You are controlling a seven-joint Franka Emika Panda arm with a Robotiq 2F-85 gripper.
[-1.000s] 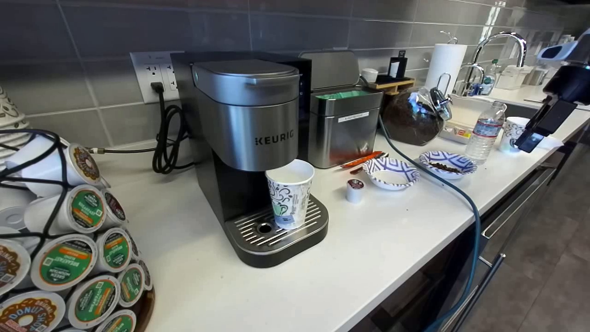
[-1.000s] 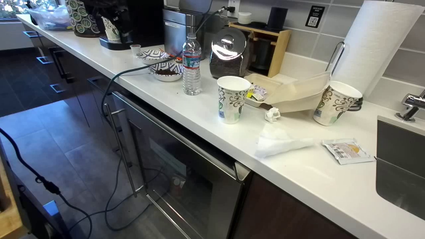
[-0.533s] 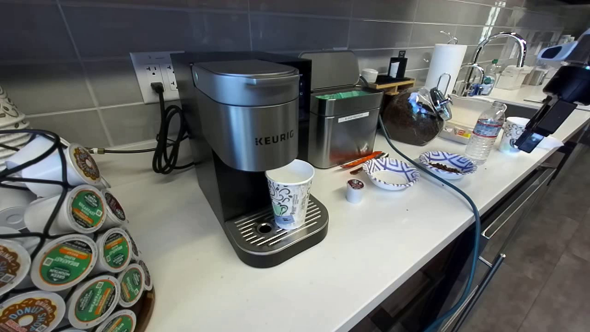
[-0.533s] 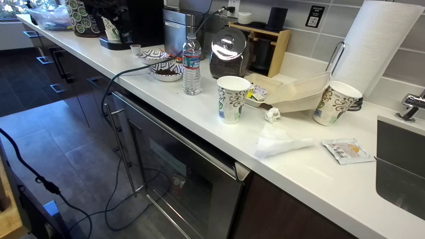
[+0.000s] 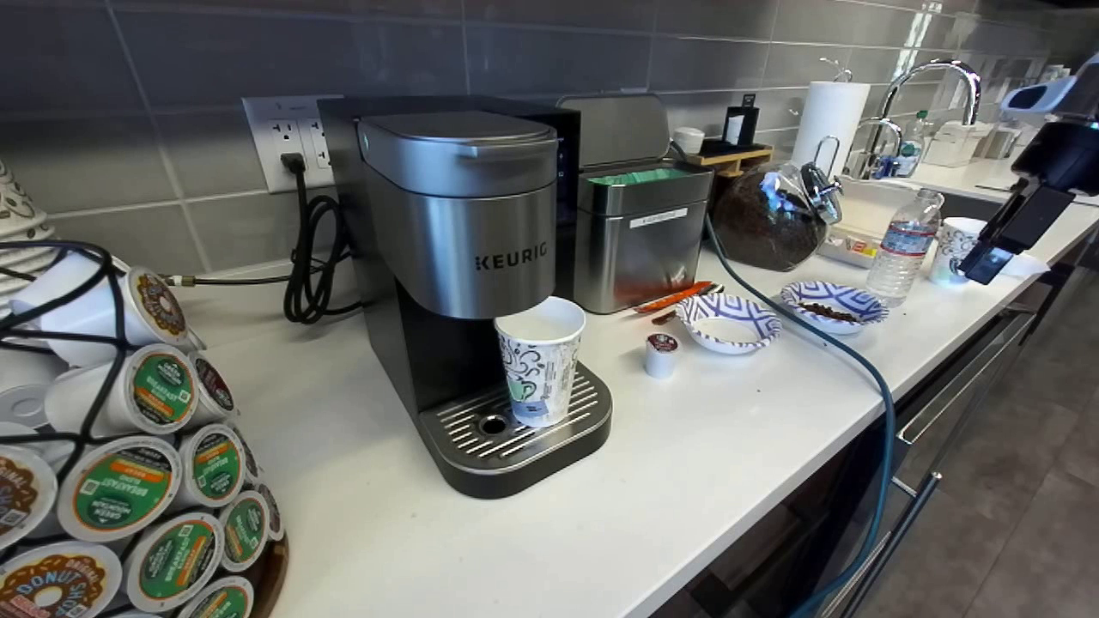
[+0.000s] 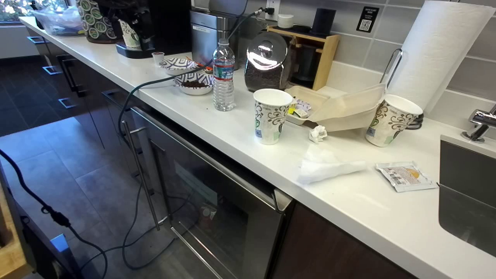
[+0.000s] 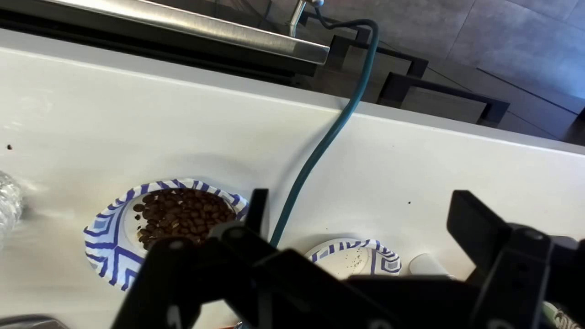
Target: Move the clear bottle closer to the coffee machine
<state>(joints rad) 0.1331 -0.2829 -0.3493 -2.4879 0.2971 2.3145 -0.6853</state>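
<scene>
While the gripper [image 7: 360, 203] hangs over the counter [image 5: 687, 463] with its 2 jaws spread and nothing held between them, the clear bottle [image 6: 224, 77] stands back from the front edge, between the bean bowl [image 7: 106, 242] and a patterned cup [image 6: 271, 120], well apart from the coffee machine [image 5: 464, 223]; the wrist view catches only part of the bottle at its border, so we judge the grasp not yet begun and the wide jaws a readiness for it; we read the paper cup [image 5: 539, 360] on the drip tray [image 5: 506, 451] as set there to catch a brew, and the pod [image 5: 661, 356] near the other bowl [image 5: 743, 313] as meant for the machine; the teal cord [image 5: 824, 339], which crosses the counter and drops over the front edge, lies between bottle and machine, so we would lift rather than slide; the bottle is upright, its cap end pointing up and its long axis vertical, leaning toward neither the front nor the back edge; we put the slant of the bottle [image 5: 906, 249] in an exterior view down to the lens.
</scene>
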